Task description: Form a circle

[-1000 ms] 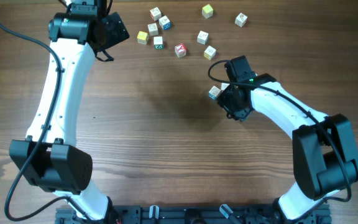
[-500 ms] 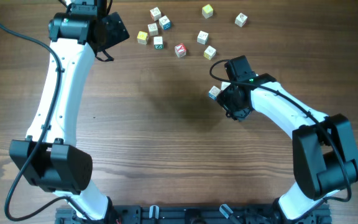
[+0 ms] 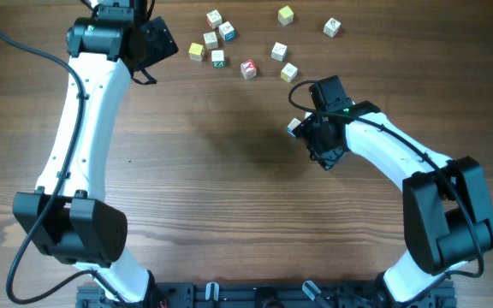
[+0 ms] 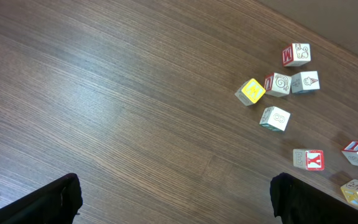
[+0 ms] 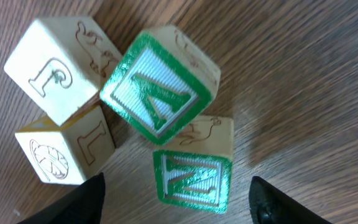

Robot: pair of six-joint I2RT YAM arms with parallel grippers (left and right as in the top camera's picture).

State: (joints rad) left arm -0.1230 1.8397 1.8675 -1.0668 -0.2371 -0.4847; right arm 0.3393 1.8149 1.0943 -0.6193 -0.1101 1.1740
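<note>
The circle shows in the right wrist view as a tight cluster of small wooden letter cubes. A green A cube (image 5: 157, 87) lies tilted over a green N cube (image 5: 194, 174), beside a plain J cube (image 5: 58, 68) and a yellow-sided L cube (image 5: 64, 152). My right gripper (image 5: 179, 202) is open astride the N cube, with a gap on each side. From overhead two cluster cubes peek out beside the right gripper (image 3: 308, 130). My left gripper (image 3: 157, 38) (image 4: 176, 199) hangs open over bare wood at the back left.
Loose letter cubes are scattered along the far edge, among them a yellow cube (image 3: 196, 51) (image 4: 251, 91), a red-marked cube (image 3: 247, 68) (image 4: 308, 159), a yellow-green cube (image 3: 286, 14) and a far-right cube (image 3: 332, 27). The left arm (image 3: 84, 128) runs down the left side.
My right gripper's jaws have spread apart and let go of the green cube. The cubes peeking out beside it have not moved. The left arm has not moved.
</note>
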